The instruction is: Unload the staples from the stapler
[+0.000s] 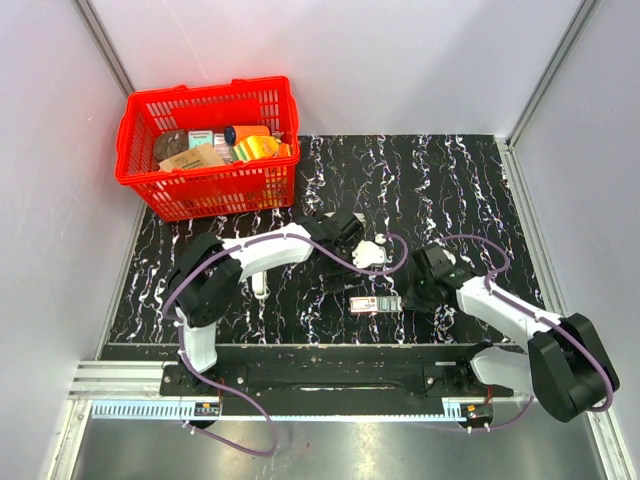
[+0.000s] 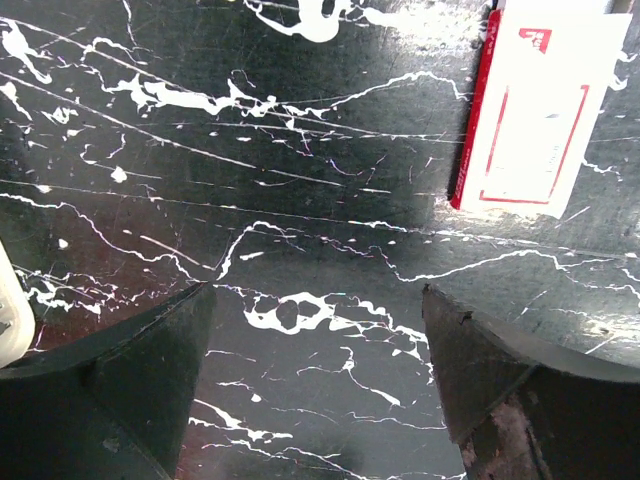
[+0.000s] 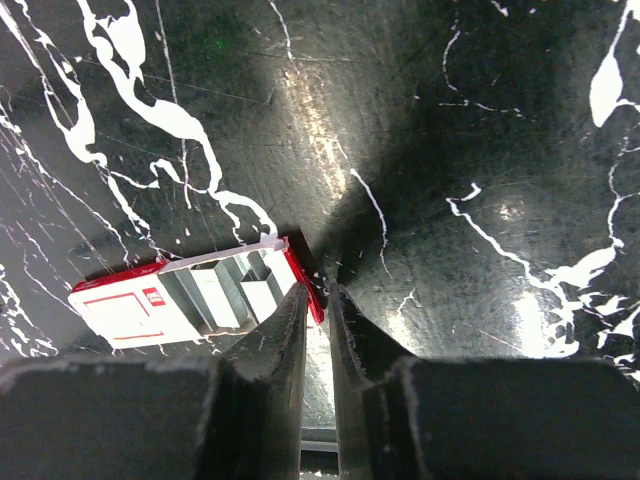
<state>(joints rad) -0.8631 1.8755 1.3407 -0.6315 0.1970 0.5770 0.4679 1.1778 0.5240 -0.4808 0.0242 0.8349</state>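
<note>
A slim white thing (image 1: 259, 283), likely the stapler, lies on the black marbled table under my left forearm; a white rounded edge (image 2: 8, 322) shows at the left border of the left wrist view. My left gripper (image 1: 335, 278) (image 2: 315, 290) is open and empty, low over bare table. The flat red-and-white box (image 1: 375, 304) (image 2: 545, 110) (image 3: 150, 305) lies between the arms, open, with grey staple strips (image 3: 228, 290) inside. My right gripper (image 1: 415, 298) (image 3: 320, 285) is shut with a thin slit, its tips at the box's red end.
A red plastic basket (image 1: 140, 120) with several packets stands at the back left. Grey walls close in the table on the left, back and right. The arm bases sit on a black rail (image 1: 330, 365) at the near edge.
</note>
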